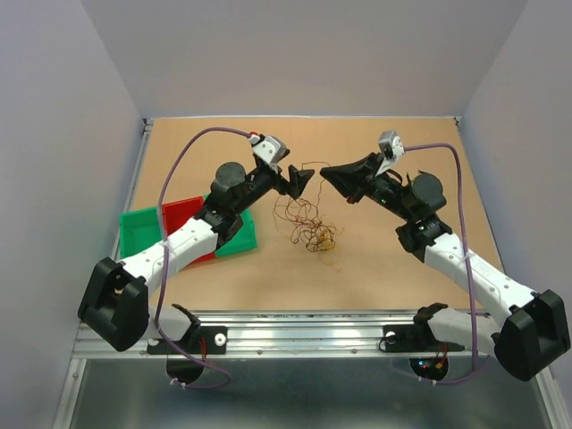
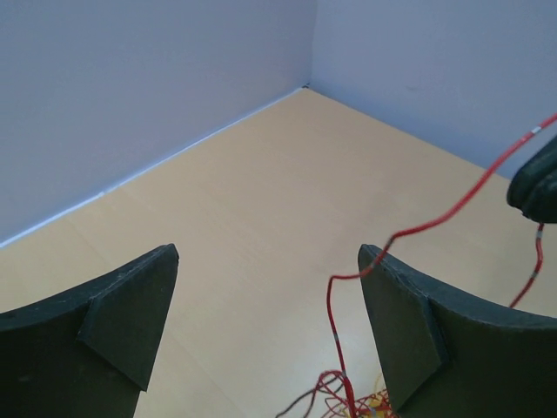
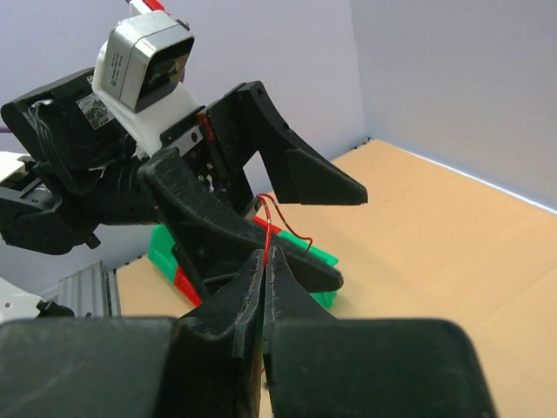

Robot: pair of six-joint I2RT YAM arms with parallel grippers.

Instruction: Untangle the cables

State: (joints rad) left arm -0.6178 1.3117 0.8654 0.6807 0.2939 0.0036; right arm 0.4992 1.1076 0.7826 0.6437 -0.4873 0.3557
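Cables [image 1: 308,228] lay in a small, loose tangle of thin red, brown and orange wires on the tan table [image 1: 402,268], near its middle and just in front of the gap between the two arms. One red strand [image 2: 418,231] rose out of the pile, clear of the table, and ran up to the right gripper [image 1: 325,171]. In the right wrist view, the right gripper [image 3: 264,257] had its two dark fingers pressed together with that strand [image 3: 277,218] pinched at their tips and a short red loop curling above them. The left gripper [image 1: 298,183] hovered just opposite, its tips close to the right gripper's, with its jaws spread wide and nothing between them. In the left wrist view, the left gripper [image 2: 270,252] showed bare table in the gap between its fingers. There the red strand crossed the tip of one finger [image 2: 409,322] before dropping to the heap at the bottom edge; whether it touched that finger could not be told. To the left of the tangle, partly under the left arm, a green bin [image 1: 138,231] sat on the table with a red bin [image 1: 181,214] beside it. Plain pale walls [image 1: 313,54] closed in the table on three sides.
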